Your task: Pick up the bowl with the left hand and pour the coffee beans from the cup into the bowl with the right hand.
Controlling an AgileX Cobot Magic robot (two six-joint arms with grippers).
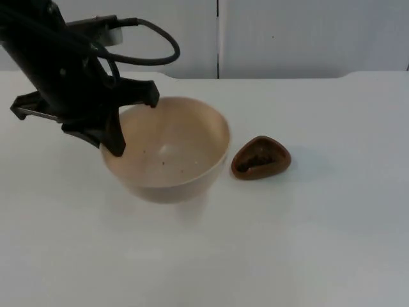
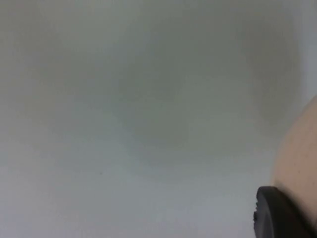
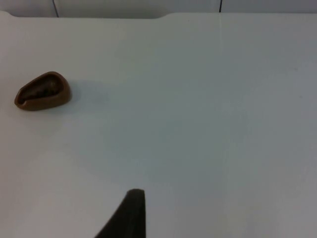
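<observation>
You see one cream bowl [image 1: 167, 148] and one brown cup [image 1: 261, 158] of coffee beans [image 1: 257, 160] just beside it on the white table [image 1: 307, 243]. Left gripper [image 1: 118, 131] clamps the bowl's rim. Right gripper [image 3: 130, 213]: state cannot be told; its wrist view shows the cup well apart.

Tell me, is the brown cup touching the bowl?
Apart. In the top view a strip of white table shows between the bowl rim and the brown cup, which sits beside it on its own.
</observation>
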